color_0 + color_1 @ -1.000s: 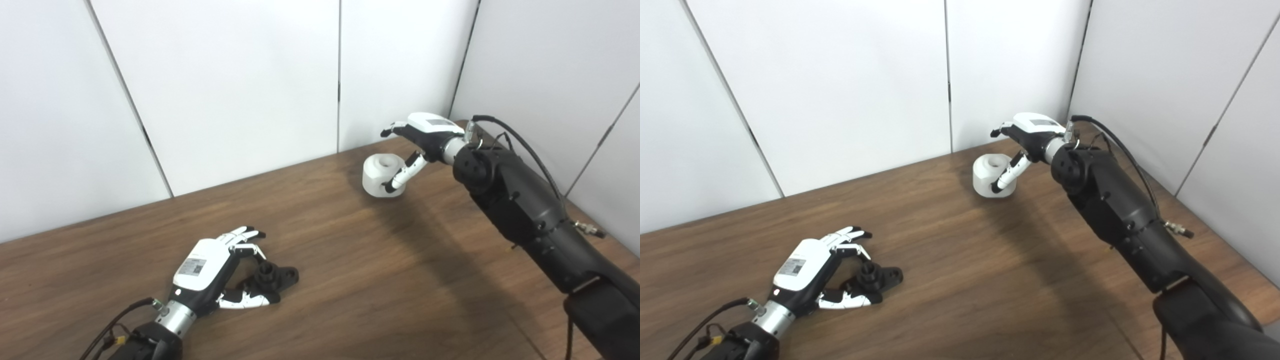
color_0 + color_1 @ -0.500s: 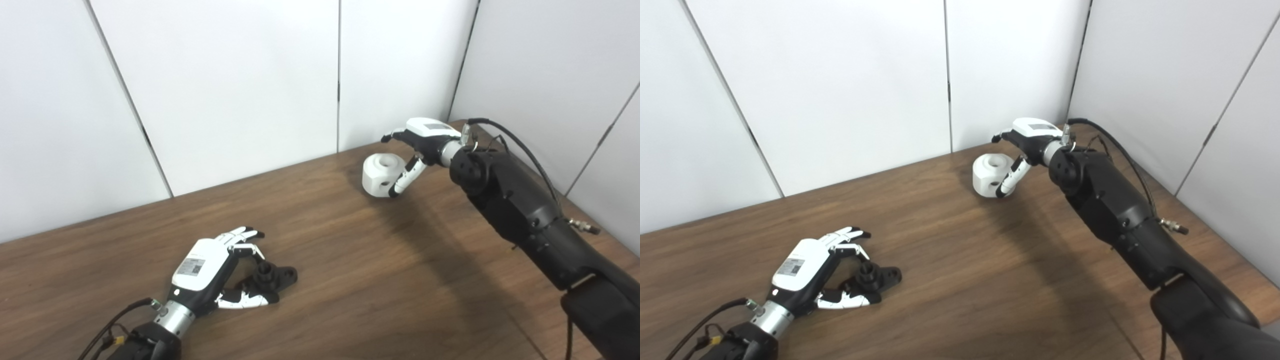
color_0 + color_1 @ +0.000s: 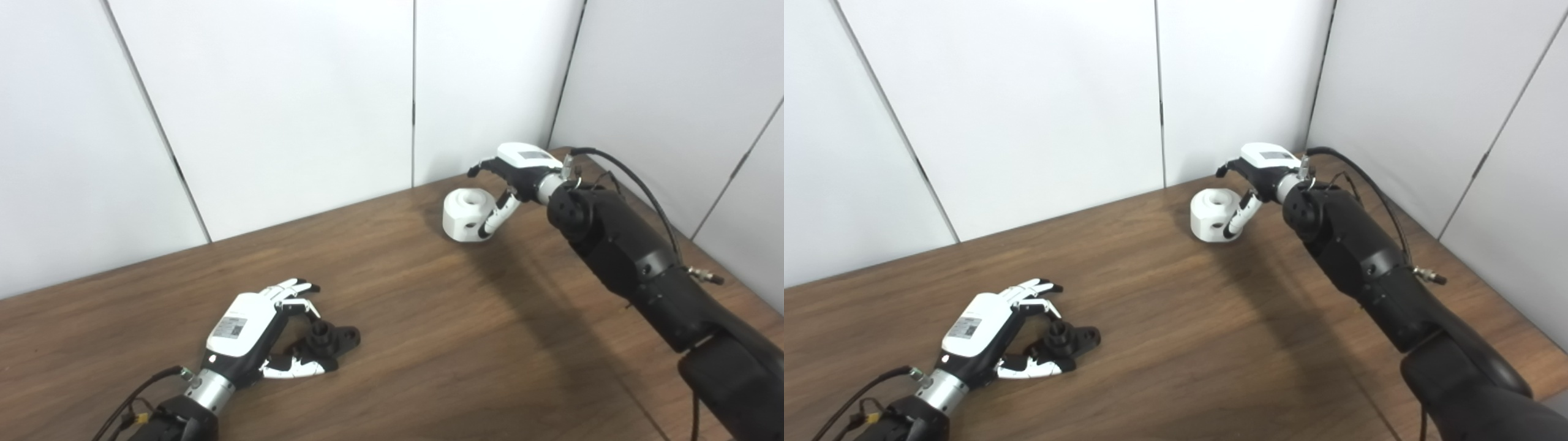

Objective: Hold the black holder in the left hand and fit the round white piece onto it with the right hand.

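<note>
On the wooden table, my left hand held the black holder between its thumb and fingers, while far right of the holder my right hand arched, fingers apart, thumb touching the round white piece.

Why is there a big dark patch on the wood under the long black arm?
In the left eye view it is a soft shadow the right arm casts on the table; the right eye view shows the same beside the round white piece. Both pictures look sharp, without glare.
</note>
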You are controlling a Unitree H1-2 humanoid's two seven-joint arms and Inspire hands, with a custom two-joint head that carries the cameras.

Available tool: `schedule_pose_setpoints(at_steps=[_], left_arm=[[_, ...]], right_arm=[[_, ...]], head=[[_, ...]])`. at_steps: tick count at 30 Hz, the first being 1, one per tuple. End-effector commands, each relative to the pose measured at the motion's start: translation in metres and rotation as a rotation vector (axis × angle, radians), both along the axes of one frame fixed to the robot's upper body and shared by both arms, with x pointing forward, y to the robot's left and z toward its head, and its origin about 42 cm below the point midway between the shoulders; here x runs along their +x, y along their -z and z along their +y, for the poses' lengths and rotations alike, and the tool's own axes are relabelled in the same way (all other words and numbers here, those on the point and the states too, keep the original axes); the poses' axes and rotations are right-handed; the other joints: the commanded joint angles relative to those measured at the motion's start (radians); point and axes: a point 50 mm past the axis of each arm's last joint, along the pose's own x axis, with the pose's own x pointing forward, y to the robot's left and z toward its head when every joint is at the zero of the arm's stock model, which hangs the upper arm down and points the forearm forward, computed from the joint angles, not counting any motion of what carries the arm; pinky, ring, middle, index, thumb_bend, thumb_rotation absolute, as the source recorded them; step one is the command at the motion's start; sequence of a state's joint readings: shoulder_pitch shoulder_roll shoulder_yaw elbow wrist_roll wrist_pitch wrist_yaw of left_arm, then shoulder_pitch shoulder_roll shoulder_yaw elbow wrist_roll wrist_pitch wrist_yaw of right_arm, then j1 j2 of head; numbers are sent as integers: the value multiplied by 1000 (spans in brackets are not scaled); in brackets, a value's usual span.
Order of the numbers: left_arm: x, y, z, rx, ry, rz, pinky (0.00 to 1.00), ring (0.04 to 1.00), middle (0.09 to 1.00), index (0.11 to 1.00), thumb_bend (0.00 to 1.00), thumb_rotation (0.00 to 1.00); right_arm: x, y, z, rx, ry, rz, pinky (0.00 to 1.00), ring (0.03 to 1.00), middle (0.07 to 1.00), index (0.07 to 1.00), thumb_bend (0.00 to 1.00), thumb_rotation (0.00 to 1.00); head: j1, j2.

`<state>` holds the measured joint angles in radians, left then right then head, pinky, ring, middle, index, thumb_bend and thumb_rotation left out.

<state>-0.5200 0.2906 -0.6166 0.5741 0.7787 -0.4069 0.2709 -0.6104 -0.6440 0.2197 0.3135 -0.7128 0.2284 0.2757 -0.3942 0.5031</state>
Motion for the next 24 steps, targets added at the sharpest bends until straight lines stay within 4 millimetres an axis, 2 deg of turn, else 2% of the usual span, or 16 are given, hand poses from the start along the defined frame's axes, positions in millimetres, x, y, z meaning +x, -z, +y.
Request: schedule_pose_setpoints(at_steps=[1,12,17,20,24], left_arm=[[-20,48,65,229,-120,128,831,886,842,484,520,82],[-23,49,66,229,-124,128,832,883,845,483,520,83],[-23,48,66,229,-123,135,844,883,846,483,521,82],[-23,47,66,228,-123,141,844,885,846,483,521,82],[-23,48,67,222,-124,137,839,885,843,483,521,81]], right_arm=[[10,-33,1,-13,-26,-121,713,857,865,784,912,231],[14,-27,13,-40,-20,-77,761,827,864,754,907,262],[13,-24,17,-53,-25,-46,745,823,870,728,902,265],[12,-23,17,-55,-28,-34,792,834,872,727,900,271],[11,-20,16,-52,-32,-29,731,835,869,715,911,269]], head=[[-1,1],[0,7],[1,14],[1,14],[1,20]])
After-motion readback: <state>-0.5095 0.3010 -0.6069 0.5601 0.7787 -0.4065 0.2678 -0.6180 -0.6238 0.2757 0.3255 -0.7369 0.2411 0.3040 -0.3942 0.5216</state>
